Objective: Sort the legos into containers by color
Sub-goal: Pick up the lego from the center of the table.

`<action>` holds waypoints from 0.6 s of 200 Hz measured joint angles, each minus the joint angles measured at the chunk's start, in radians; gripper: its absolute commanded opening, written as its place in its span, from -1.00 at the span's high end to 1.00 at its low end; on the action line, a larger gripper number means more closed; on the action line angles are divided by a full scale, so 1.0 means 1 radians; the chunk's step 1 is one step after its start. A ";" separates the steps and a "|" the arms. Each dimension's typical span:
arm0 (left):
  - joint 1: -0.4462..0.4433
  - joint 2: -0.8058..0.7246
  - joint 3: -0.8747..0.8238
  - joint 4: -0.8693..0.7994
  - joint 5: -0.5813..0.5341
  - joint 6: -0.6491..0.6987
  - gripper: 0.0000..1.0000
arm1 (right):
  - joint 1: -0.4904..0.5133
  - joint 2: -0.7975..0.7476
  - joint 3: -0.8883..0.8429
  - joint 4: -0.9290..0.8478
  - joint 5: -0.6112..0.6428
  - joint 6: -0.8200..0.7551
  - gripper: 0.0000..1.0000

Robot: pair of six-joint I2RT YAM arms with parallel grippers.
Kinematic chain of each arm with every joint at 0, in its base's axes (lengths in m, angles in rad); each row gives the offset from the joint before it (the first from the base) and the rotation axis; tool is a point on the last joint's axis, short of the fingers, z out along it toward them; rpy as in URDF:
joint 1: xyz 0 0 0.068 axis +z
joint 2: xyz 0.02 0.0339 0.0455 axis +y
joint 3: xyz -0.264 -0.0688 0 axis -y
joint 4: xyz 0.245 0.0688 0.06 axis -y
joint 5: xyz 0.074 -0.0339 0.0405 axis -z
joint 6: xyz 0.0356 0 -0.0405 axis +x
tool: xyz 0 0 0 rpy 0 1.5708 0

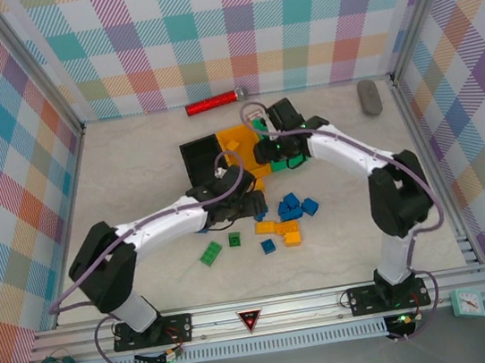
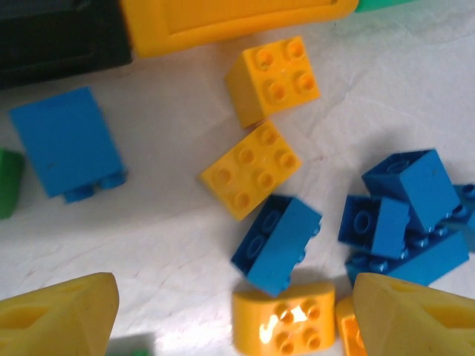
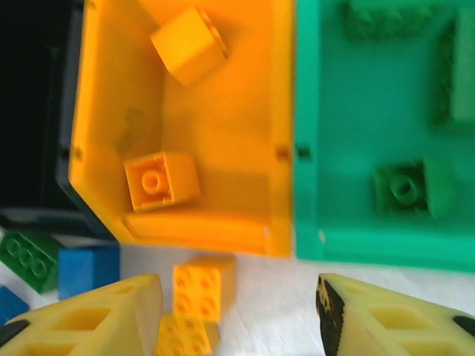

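Three bins stand in a row: black bin (image 1: 198,159), orange bin (image 1: 238,139) and green bin (image 3: 356,111). The orange bin (image 3: 223,133) holds two orange bricks (image 3: 161,180). Green bricks (image 3: 404,185) lie in the green bin. My right gripper (image 3: 237,311) hangs open over the bins' near edge, with nothing between its fingers. My left gripper (image 2: 237,326) is open low over loose legos: two orange bricks (image 2: 251,169), a blue brick (image 2: 276,243) and a rounded orange brick (image 2: 283,319) between its fingers (image 2: 59,315). A blue cluster (image 2: 404,215) lies to the right.
More loose bricks lie on the table: blue ones (image 1: 295,204), orange ones (image 1: 281,230), green ones (image 1: 210,254). A red glittery cylinder (image 1: 215,102) and a grey oval object (image 1: 369,96) rest near the back wall. Plaid walls enclose the table.
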 measured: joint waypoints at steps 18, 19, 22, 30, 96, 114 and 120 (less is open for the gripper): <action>0.000 0.086 0.105 -0.026 -0.002 0.001 -0.60 | -0.008 -0.091 -0.129 0.035 0.024 0.000 -0.16; 0.000 0.089 0.109 -0.026 -0.002 0.001 -0.60 | -0.010 -0.096 -0.138 0.040 0.025 0.000 -0.16; 0.000 0.104 0.127 -0.031 -0.003 0.001 -0.60 | -0.013 -0.108 -0.158 0.048 0.030 0.000 -0.16; 0.000 0.143 0.182 -0.054 -0.006 0.002 -0.59 | -0.026 -0.138 -0.214 0.075 0.033 0.002 -0.17; 0.007 0.363 0.457 -0.197 -0.021 0.005 -0.52 | -0.149 -0.324 -0.544 0.198 0.046 0.064 -0.17; 0.013 0.396 0.486 -0.230 -0.030 0.011 -0.48 | -0.146 -0.365 -0.593 0.254 0.044 0.076 -0.17; 0.015 0.406 0.494 -0.239 -0.031 0.015 -0.48 | -0.145 -0.372 -0.607 0.271 0.043 0.080 -0.17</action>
